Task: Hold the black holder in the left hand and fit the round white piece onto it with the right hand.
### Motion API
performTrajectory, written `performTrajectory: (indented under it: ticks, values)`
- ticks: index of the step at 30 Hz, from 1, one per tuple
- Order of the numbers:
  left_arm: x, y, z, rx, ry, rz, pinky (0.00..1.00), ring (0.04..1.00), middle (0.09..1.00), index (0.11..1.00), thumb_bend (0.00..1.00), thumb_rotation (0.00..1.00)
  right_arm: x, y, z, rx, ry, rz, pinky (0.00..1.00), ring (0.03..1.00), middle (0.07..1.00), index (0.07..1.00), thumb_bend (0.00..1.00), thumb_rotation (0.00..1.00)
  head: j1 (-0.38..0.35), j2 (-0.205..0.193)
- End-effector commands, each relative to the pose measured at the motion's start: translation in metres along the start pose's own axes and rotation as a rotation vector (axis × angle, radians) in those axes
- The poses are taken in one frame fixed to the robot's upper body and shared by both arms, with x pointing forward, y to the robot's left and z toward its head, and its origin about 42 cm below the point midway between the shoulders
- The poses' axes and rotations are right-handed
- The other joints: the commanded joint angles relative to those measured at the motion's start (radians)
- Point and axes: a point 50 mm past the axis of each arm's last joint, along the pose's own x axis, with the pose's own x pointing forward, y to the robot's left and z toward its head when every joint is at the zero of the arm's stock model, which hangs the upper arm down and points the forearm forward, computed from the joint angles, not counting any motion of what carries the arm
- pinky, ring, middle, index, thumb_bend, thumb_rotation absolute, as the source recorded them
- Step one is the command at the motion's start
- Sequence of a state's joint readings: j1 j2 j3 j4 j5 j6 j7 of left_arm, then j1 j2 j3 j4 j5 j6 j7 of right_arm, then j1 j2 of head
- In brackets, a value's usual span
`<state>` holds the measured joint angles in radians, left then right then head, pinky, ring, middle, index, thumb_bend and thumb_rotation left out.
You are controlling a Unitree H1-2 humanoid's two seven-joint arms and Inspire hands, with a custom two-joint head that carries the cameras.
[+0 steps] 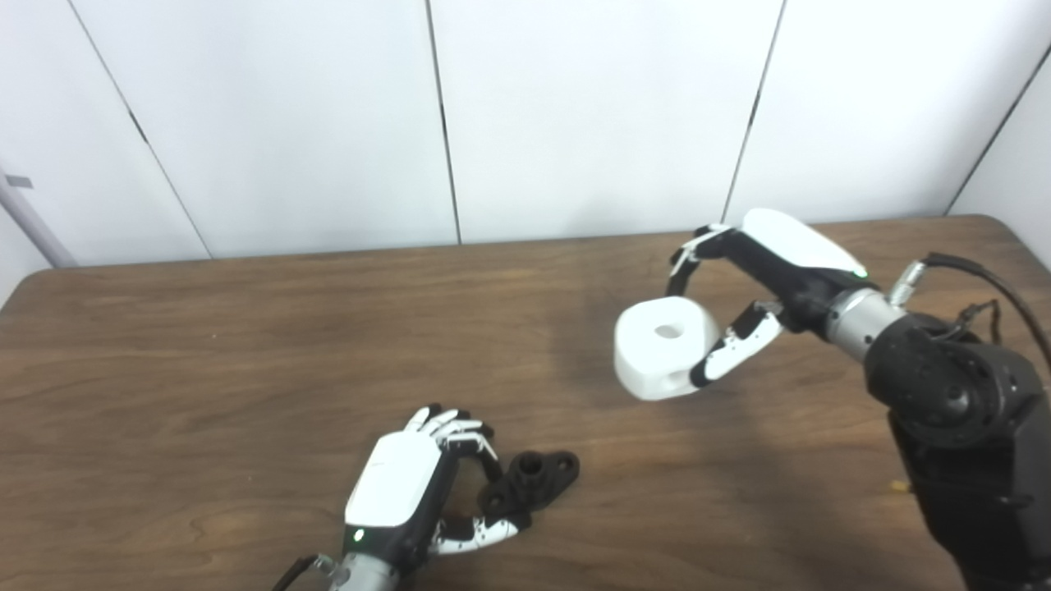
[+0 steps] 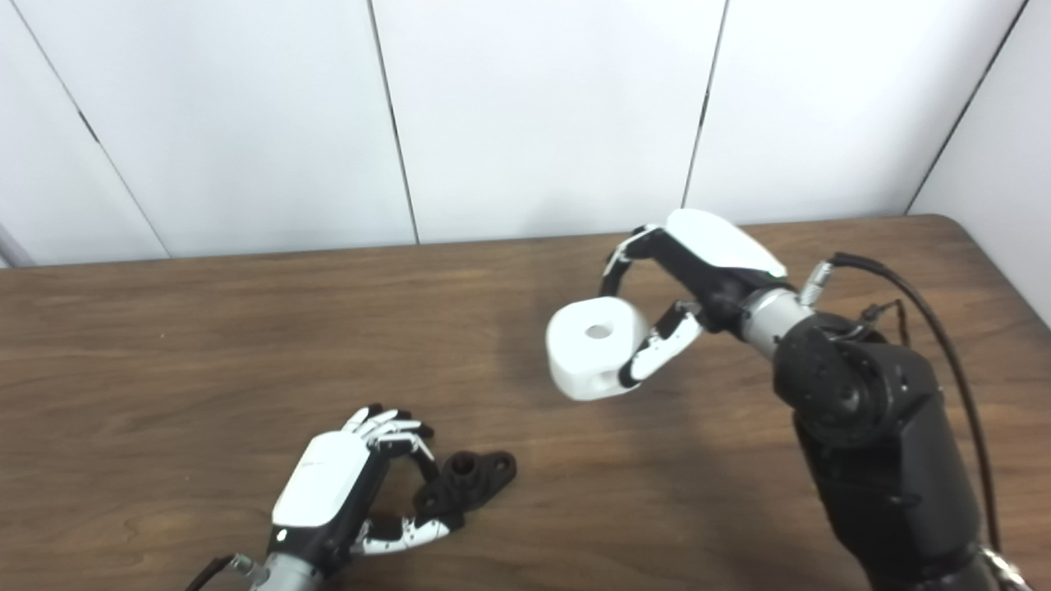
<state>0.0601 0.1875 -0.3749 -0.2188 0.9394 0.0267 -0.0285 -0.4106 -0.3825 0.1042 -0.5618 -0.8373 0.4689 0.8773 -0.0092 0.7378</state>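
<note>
No legible text or markings.

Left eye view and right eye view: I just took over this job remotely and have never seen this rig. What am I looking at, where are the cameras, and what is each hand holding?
Both pictures come from two cameras side by side on the robot's head, looking down at a brown wooden table with white wall panels behind it. They show the same scene from places slightly apart.

The robot is a humanoid with two arms reaching in from the bottom edge, each ending in a fingered hand.

The left hand rests low on the table, its fingers curled around one end of the black holder, which lies on the wood. How firm that grip is, I cannot tell.

The right hand holds the round white piece between fingers and thumb, apparently raised above the table. A hole shows in its top face.

The two parts are still well apart; nothing is fitted yet.
</note>
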Motion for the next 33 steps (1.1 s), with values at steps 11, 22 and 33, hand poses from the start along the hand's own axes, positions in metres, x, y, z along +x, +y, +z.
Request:
performTrajectory:
  ticks: [11, 22, 33]
  values:
    - [0.001, -0.008, 0.002, 0.021, 0.010, -0.047, 0.95, 0.864, 0.764, 0.486, 0.52, 0.04, -0.004, 0.003, 0.037, 0.051, -0.129, 0.004, 1.00, 0.915, 0.797, 0.481, 0.52, 0.14, -0.001, 0.019]
    - [0.002, -0.007, 0.003, 0.018, 0.008, -0.047, 0.95, 0.862, 0.760, 0.486, 0.52, 0.04, -0.005, 0.017, 0.056, 0.100, -0.163, 0.025, 1.00, 0.919, 0.800, 0.481, 0.52, 0.14, -0.002, 0.029]
    - [0.002, -0.007, 0.003, 0.024, 0.004, -0.050, 0.95, 0.861, 0.761, 0.486, 0.52, 0.04, -0.002, 0.021, 0.061, 0.137, -0.179, 0.009, 0.96, 0.916, 0.799, 0.480, 0.52, 0.14, 0.002, 0.028]
